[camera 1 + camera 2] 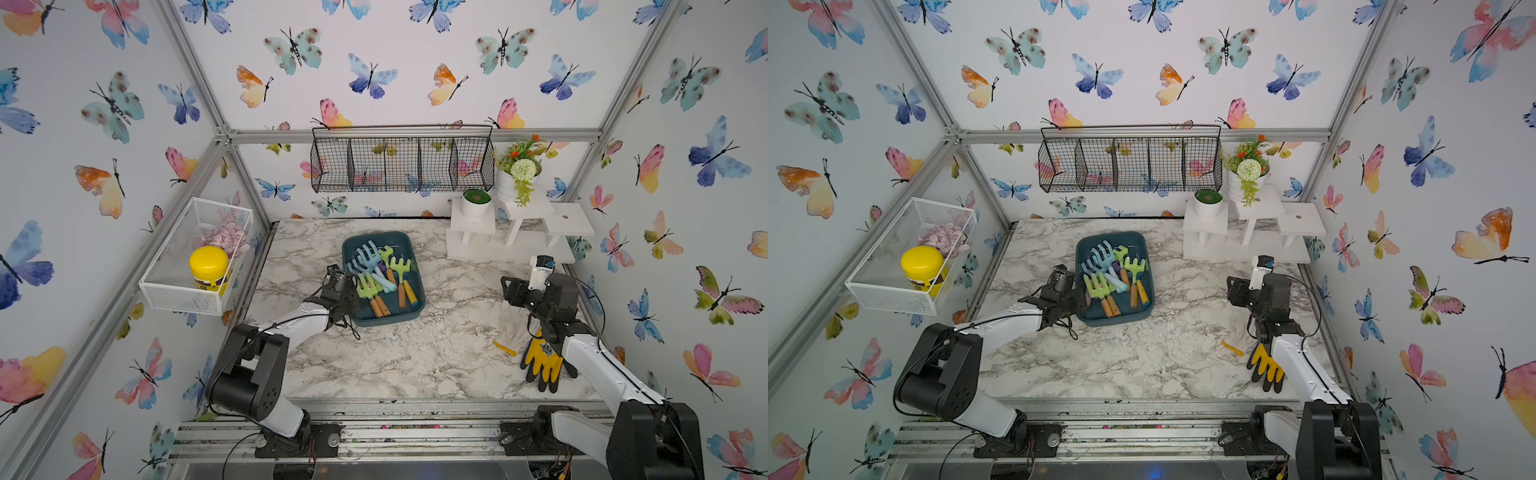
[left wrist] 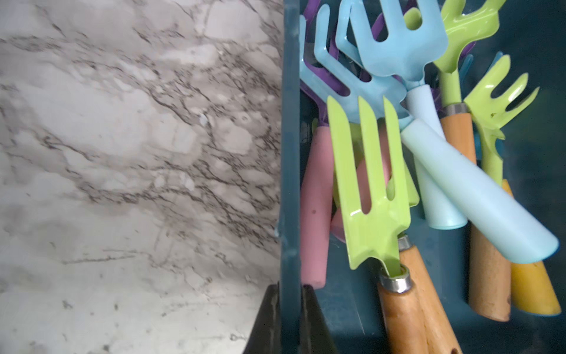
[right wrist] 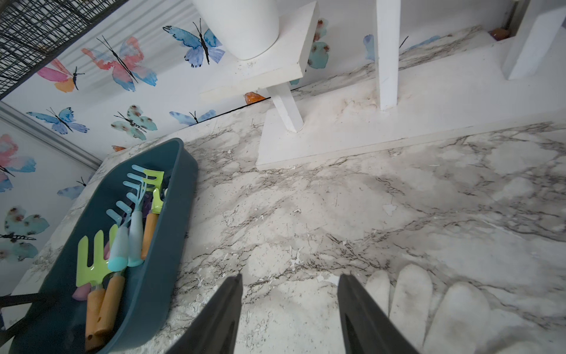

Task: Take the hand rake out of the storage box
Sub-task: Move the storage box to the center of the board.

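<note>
The dark teal storage box (image 1: pixel 386 320) (image 1: pixel 1121 320) lies mid-table and holds several hand rakes and forks piled together. A blue rake (image 1: pixel 368 254) (image 2: pixel 398 46) lies on top, a green rake (image 1: pixel 401 268) (image 2: pixel 499 101) with a wooden handle sits beside it, and a flat green fork (image 2: pixel 367 184) lies nearer the box's left wall (image 2: pixel 291 153). My left gripper (image 1: pixel 351 291) (image 1: pixel 1079 295) (image 2: pixel 290 286) is shut on that wall, one finger inside and one outside. My right gripper (image 1: pixel 505 286) (image 1: pixel 1231 286) (image 3: pixel 290 275) hangs open over bare marble to the right, with nothing in it.
A white glove (image 3: pixel 428 306) lies just beside the right gripper, and a yellow-black glove (image 1: pixel 540 361) lies under that arm. A white stepped stand (image 1: pixel 519 232) with pots is at the back right. A black wire basket (image 1: pixel 401 164) hangs on the back wall, a white mesh basket (image 1: pixel 195 257) on the left wall.
</note>
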You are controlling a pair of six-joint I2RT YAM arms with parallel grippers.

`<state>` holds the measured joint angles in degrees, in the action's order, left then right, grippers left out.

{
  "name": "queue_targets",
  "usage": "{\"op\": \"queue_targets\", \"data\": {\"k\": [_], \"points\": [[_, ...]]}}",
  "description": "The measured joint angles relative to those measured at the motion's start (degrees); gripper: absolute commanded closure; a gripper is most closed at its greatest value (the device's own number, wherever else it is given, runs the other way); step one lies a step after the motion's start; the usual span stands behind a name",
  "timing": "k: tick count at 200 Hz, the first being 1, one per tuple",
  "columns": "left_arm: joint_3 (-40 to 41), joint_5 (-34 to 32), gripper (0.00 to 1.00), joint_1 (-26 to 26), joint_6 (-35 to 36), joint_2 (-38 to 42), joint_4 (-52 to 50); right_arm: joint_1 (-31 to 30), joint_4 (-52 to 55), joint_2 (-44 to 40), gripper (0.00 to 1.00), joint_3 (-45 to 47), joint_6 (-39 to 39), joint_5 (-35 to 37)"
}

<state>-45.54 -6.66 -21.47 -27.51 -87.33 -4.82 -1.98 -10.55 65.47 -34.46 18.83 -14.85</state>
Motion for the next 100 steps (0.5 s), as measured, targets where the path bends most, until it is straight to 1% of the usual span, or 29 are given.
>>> {"op": "queue_targets", "data": {"k": [63, 100], "points": [[7.19, 0.63, 1.00, -6.47, -1.36, 8.15, -1.05, 0.00, 4.35, -0.52, 0.43, -0.87, -0.46, -4.17], [7.96, 2.05, 1.00, -10.08, -1.16, 9.70, -2.25, 0.00, 6.08, -0.87, 0.43, -0.90, -0.66, -6.71]]}}
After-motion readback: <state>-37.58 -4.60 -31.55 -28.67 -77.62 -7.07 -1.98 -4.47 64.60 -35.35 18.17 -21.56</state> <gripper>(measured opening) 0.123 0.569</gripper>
